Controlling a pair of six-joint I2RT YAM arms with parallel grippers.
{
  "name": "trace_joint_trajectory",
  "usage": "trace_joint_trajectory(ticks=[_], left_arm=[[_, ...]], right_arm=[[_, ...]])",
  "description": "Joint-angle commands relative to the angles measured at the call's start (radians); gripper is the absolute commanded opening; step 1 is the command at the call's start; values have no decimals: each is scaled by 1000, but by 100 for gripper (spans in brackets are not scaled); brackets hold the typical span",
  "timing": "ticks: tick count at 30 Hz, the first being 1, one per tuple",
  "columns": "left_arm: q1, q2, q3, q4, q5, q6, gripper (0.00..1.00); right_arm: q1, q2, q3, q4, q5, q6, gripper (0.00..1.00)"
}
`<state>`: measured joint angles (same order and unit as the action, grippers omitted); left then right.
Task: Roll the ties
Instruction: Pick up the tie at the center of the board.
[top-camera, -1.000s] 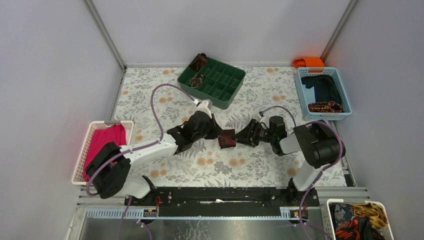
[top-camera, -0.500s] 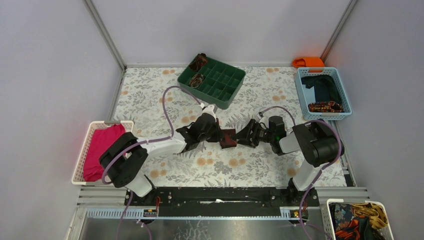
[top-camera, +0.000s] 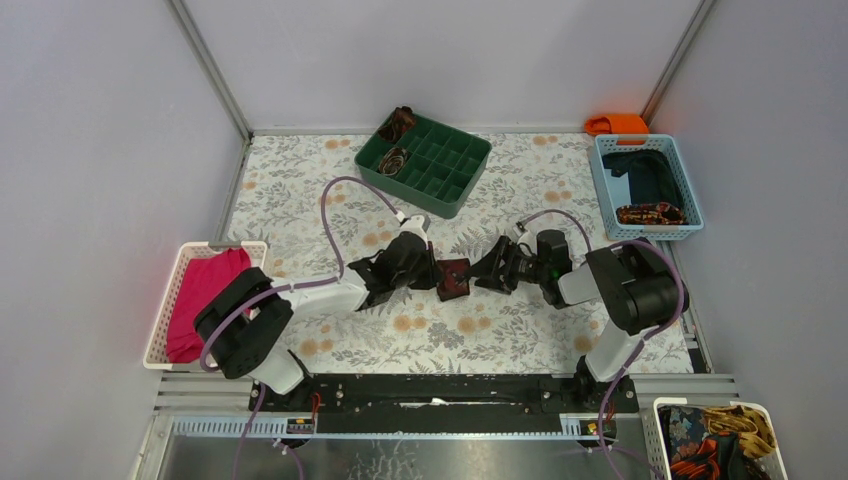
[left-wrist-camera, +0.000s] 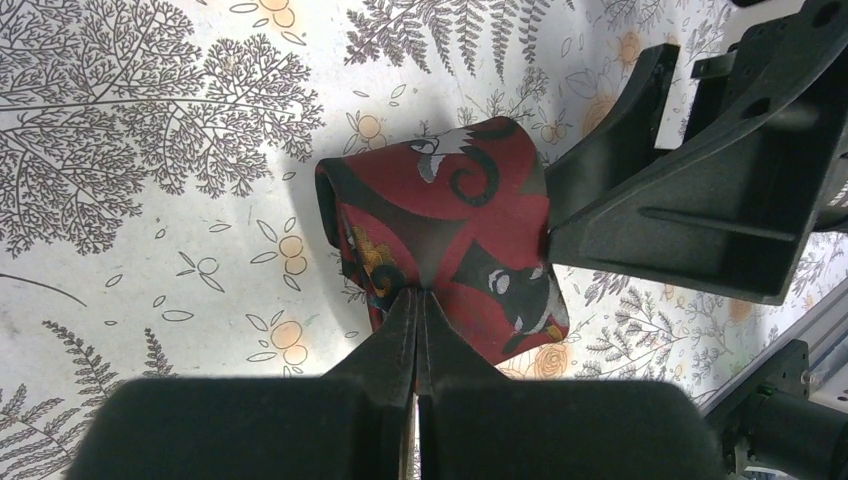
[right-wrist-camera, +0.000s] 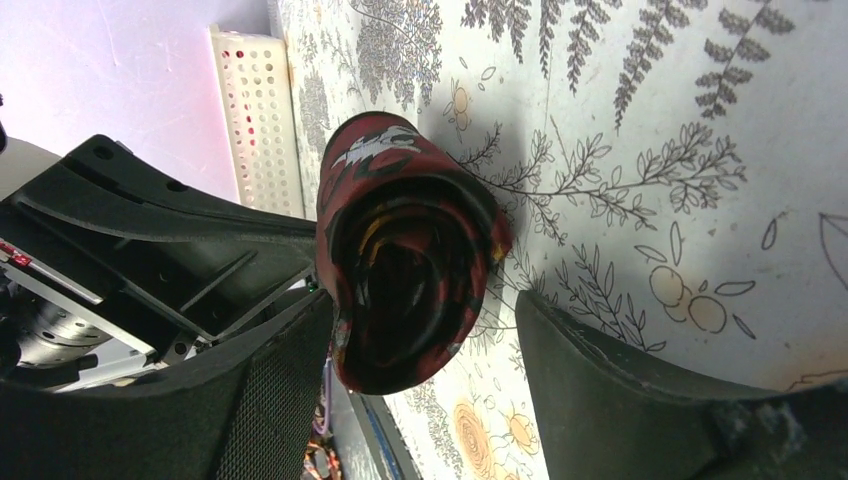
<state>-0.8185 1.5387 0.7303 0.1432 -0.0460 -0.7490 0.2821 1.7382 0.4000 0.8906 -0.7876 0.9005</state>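
**Coil pinched on one side, loose on the other**

Top view: my left gripper (top-camera: 437, 273) and right gripper (top-camera: 478, 275) meet nose to nose, with the rolled tie (top-camera: 454, 279) directly between their tips. The green divider tray (top-camera: 452, 205) lies well beyond both.

Left wrist view: the jaws are pinched fully together on the coil's near edge, and the roll bulges just ahead of the tips. One finger of the right gripper touches its far side.

Right wrist view: the jaws stand wide and grip nothing. The roll's open end sits between them, close to one pad and clear of the other.

My read is that the right gripper is about to close on the coil too. I'd bring the right gripper in over the roll and close it so it doesn't drag the outer wrap. I'd hold the left pinch firm across every layer and lift level, so nothing springs loose.
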Motion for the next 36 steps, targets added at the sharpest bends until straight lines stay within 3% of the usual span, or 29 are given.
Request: trace_joint_trajectory(ticks=[1,8,15,20,25,36], left_arm=[[-7,-3,-39,29,-21,29,0],[-2,-14,-73,51,-20,35,0],[10,-22,-76,53,-15,51,0],[20,-23,-84,60,-11,53,0],[28,-36,-100,65,-7,51,0],[45,-51,-115,72,-8,53,0]], right_arm=[[2,-58,53,-131,25,-104,75],[23,-129,177,-414,141,-292,80],[31,-72,232,-308,63,-271,83],[90,-54,355,-474,79,-386,85],[165,-5,406,-491,70,-415,86],[332,-32,437,-717,286,-531,89]])
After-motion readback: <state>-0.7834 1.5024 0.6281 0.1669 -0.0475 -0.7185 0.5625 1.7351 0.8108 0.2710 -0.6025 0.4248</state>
